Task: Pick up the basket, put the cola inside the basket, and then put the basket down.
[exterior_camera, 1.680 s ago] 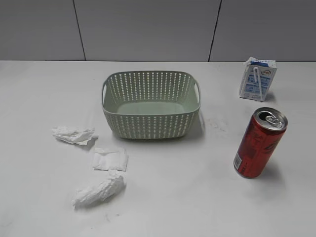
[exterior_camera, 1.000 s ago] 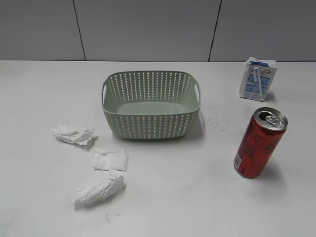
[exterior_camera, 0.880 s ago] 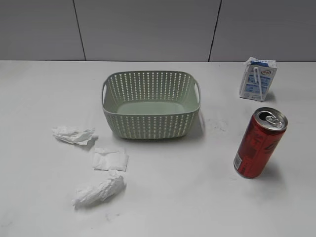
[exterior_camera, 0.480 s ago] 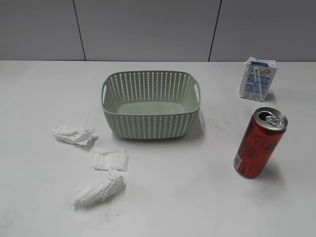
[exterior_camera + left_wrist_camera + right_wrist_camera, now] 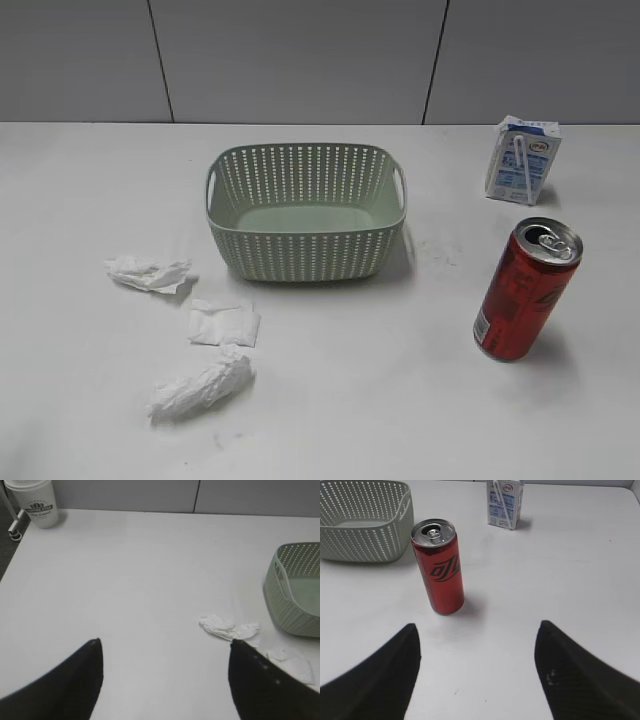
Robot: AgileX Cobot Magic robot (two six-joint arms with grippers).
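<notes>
The pale sage-green basket [image 5: 305, 212] stands upright and empty on the white table, also at the right edge of the left wrist view [image 5: 295, 592] and top left of the right wrist view [image 5: 365, 520]. The red cola can [image 5: 526, 290] stands upright to its right; in the right wrist view [image 5: 439, 574] it is just ahead of the jaws. My left gripper [image 5: 165, 642] is open and empty, well left of the basket. My right gripper [image 5: 476, 627] is open and empty, short of the can. Neither gripper shows in the exterior view.
A blue-and-white drink carton [image 5: 522, 159] stands at the back right. Several crumpled white tissues [image 5: 200, 385] lie front left of the basket; one [image 5: 227, 627] is by my left gripper's right finger. A white paper cup [image 5: 35, 502] stands at the far left corner.
</notes>
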